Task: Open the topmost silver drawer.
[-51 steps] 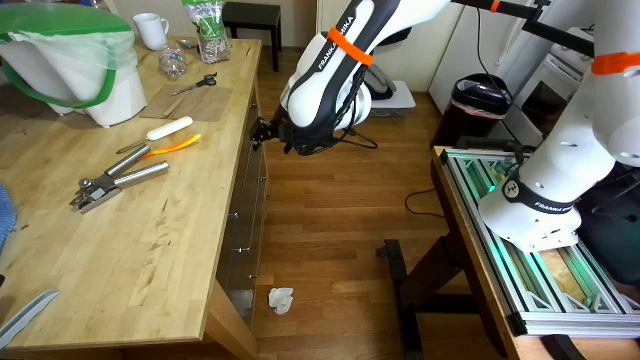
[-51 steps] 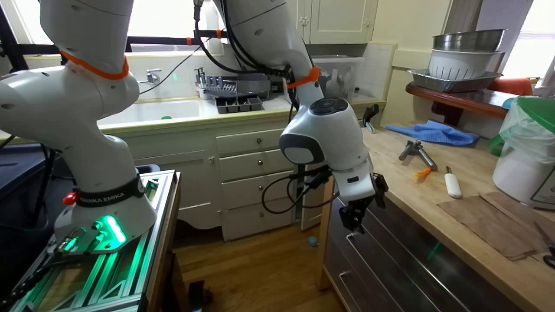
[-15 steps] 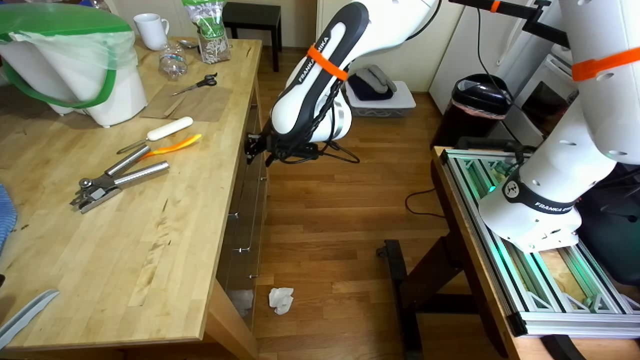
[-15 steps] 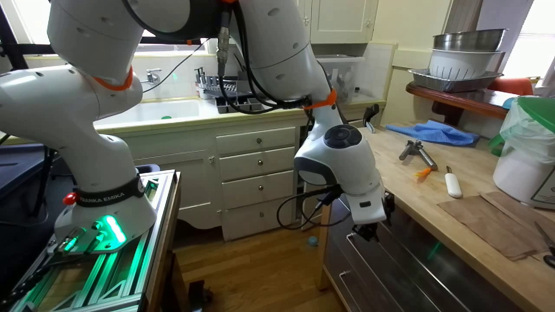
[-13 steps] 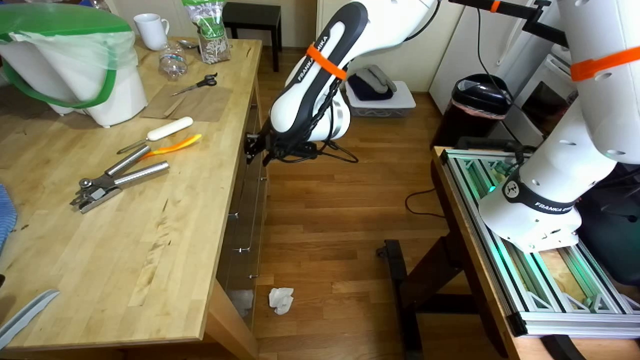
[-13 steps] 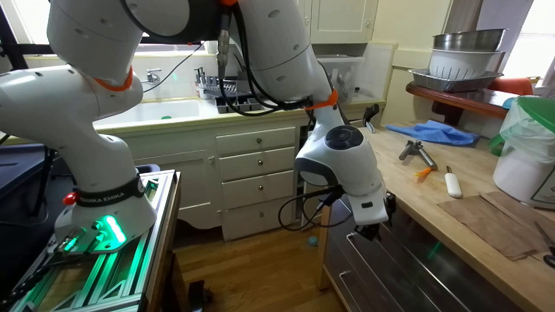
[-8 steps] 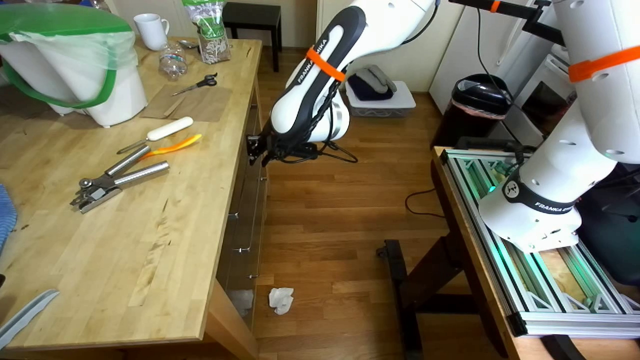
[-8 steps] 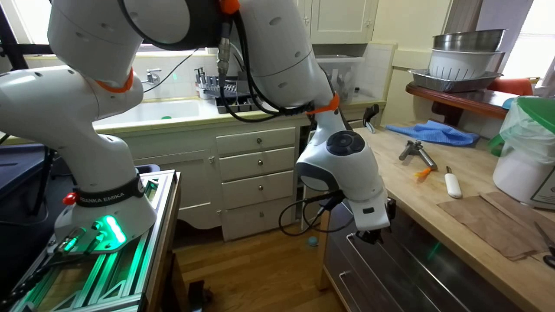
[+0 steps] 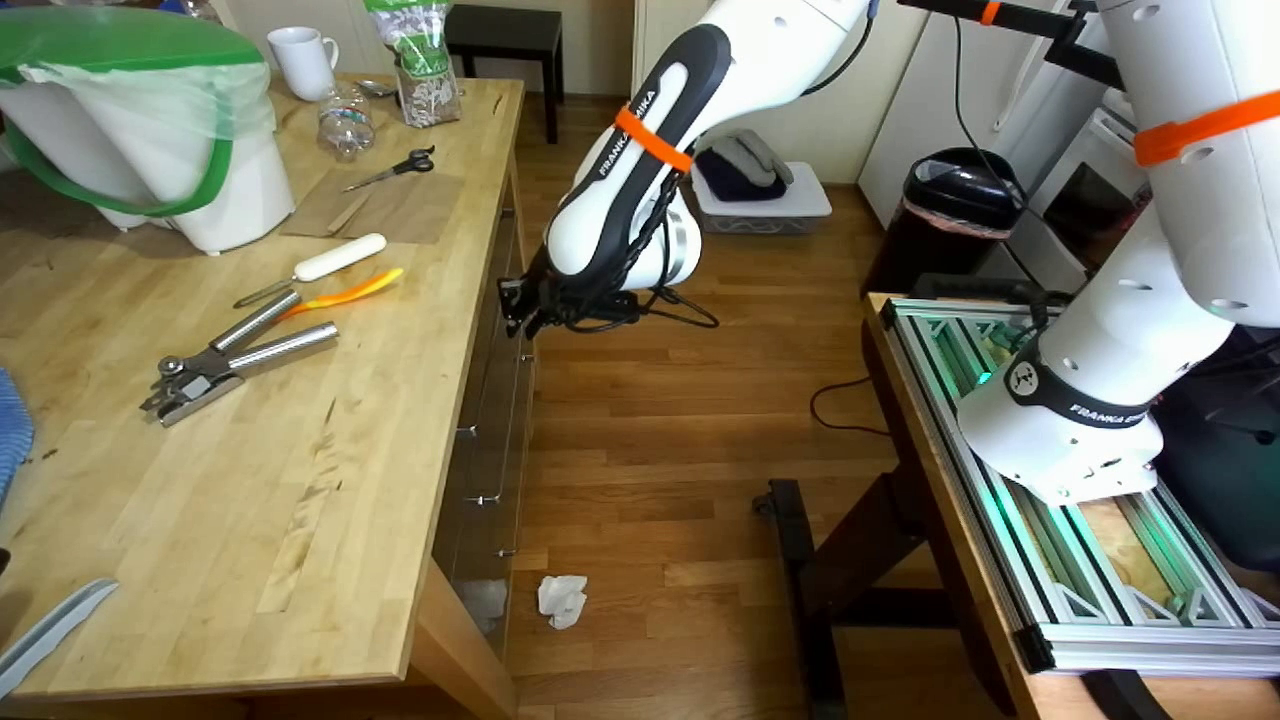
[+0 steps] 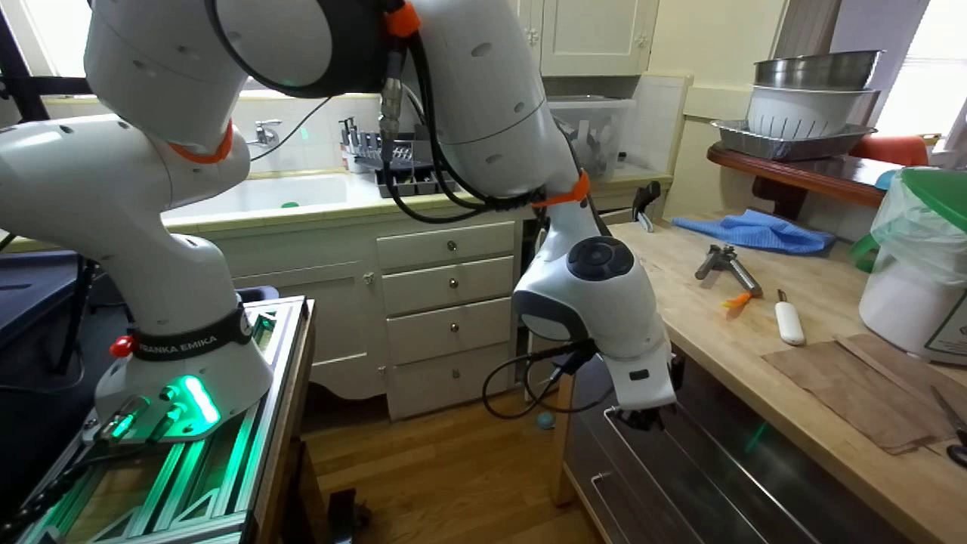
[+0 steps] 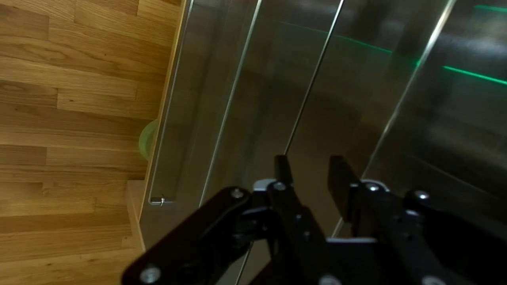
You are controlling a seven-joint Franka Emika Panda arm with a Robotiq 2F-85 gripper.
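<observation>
The topmost silver drawer point(image 11: 467, 118) is a dark, shiny metal front just below the wooden tabletop, flush with the cabinet; it shows in an exterior view as well point(image 10: 763, 434). A bright rail point(image 11: 408, 91), which looks like its handle, runs slantwise across it. My gripper point(image 11: 309, 162) faces the drawer fronts, its jaws partly open with nothing between the tips. In the wrist view the rail passes behind the right finger point(image 11: 340, 178) and reappears deeper in the gap; whether they touch I cannot tell. An exterior view has the gripper point(image 9: 510, 309) beside the tabletop's edge.
Lower drawer fronts point(image 11: 222, 99) have thin bright lines; a handle bracket point(image 11: 161, 201) shows at the lowest. Above, the tabletop point(image 9: 300, 520) carries metal pliers point(image 9: 235, 360), a white-handled tool point(image 9: 340, 257) and a lidded bin point(image 9: 250, 170). Crumpled paper point(image 9: 562, 601) lies on the floor.
Since a few seconds ago the arm has reached closer to the cabinet front. Within the last second the hand has sunk slightly and drawn back a little, and the fingers are now moving apart.
</observation>
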